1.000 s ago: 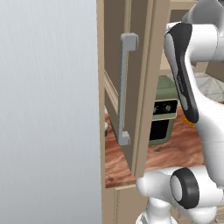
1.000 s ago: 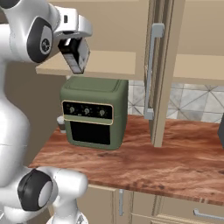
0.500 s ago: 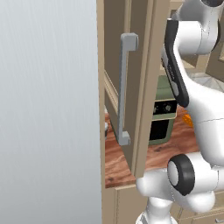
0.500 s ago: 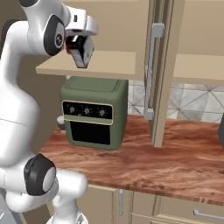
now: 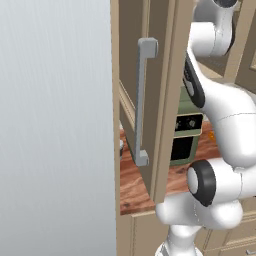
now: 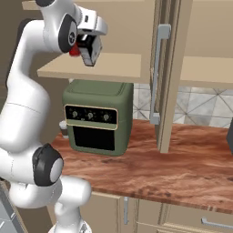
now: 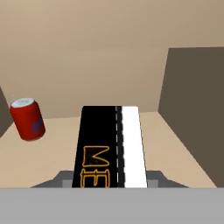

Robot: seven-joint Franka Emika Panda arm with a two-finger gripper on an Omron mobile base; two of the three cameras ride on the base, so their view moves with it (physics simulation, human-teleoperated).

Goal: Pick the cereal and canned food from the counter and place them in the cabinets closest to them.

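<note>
Cereal, the black box with a white side panel (image 7: 111, 146), sits clamped in my pincer (image 6: 89, 51) above the pale cabinet shelf (image 6: 113, 68), unreleased; the can is left, I judge.

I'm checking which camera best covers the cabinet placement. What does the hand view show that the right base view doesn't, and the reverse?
Hand view alone: the orange lettering and white panel on the black cereal box, and the white top of the red soda can standing left of it on the shelf.

Right base view alone: the green countertop oven, the reddish-brown wood-grain counter and the cabinet door's long grey bar handle.

Both: the gripper carrying the box, a patch of the can's red, and the pale cabinet shelf.
</note>
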